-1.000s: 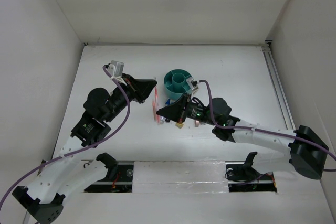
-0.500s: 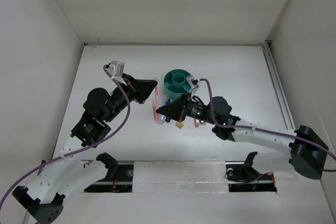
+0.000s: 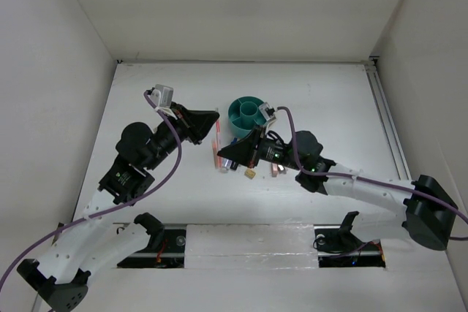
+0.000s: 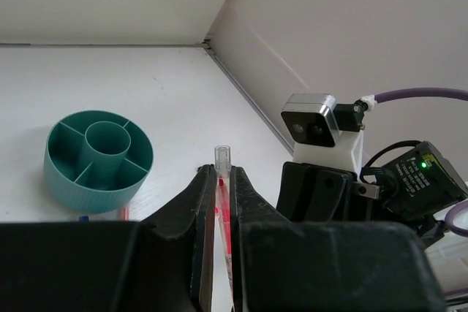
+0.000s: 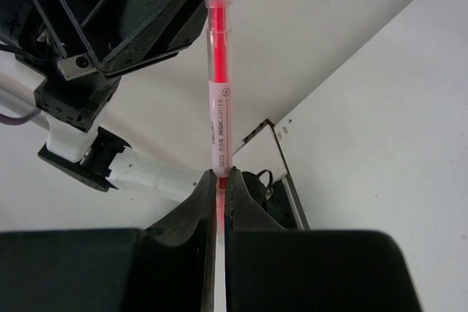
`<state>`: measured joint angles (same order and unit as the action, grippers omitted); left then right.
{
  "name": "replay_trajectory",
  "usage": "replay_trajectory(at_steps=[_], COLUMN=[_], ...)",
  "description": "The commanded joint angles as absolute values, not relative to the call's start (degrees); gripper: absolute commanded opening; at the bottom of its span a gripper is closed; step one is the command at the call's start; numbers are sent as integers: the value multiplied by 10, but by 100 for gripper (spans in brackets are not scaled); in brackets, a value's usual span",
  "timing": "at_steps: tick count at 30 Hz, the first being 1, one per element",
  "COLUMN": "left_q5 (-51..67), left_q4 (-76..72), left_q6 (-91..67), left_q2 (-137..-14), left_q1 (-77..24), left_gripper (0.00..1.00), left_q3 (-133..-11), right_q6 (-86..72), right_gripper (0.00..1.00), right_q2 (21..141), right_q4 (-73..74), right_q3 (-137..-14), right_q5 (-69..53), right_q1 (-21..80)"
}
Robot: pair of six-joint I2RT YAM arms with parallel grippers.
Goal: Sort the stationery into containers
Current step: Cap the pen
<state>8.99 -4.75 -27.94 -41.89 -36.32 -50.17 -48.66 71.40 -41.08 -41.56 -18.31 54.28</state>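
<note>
Left tool: jaws together, grip unconfirmed. Pink highlighter clamped in right tool, off the counter. Teal organizer at its 1 o'clock. Advise: hold clamp firm, tip highlighter upright over a compartment before release.

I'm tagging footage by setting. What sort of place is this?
Probably a robotics lab test cell: a white table boxed in by bare white walls, two robot arms bolted at its near edge, a teal desk organizer and a pink highlighter as props.
</note>
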Motion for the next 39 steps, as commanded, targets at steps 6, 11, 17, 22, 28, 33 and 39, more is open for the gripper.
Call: replay_trajectory(at_steps=[6,11,17,22,28,33,39], left_q5=[92,98,86,67,99,112,117], left_q4=[-20,-20,10,33,27,27,32], left_q6=[-259,-265,-259,-259,-259,-259,-254], left_q2=[-442,-442,-442,-442,-453,-453,-458], left_q1=[-385,-385,-385,-385,-385,-385,-385], left_gripper=[0,0,0,0,0,0,0], left_q3=[-520,-515,-526,-531,-531,-519,-519], right_q6=[-489,-497,-448,-438,-443,-443,-443], right_gripper=[0,0,0,0,0,0,0], right_q2=[718,724,685,668,668,673,679], right_q4=[-470,-521,-401,-381,-388,-417,-417], right_q3=[-467,-460,-470,-476,-476,-476,-505], right_q5=[-221,-240,-144,-162,-144,-149,-168], right_q1=[528,528,523,523,518,518,496])
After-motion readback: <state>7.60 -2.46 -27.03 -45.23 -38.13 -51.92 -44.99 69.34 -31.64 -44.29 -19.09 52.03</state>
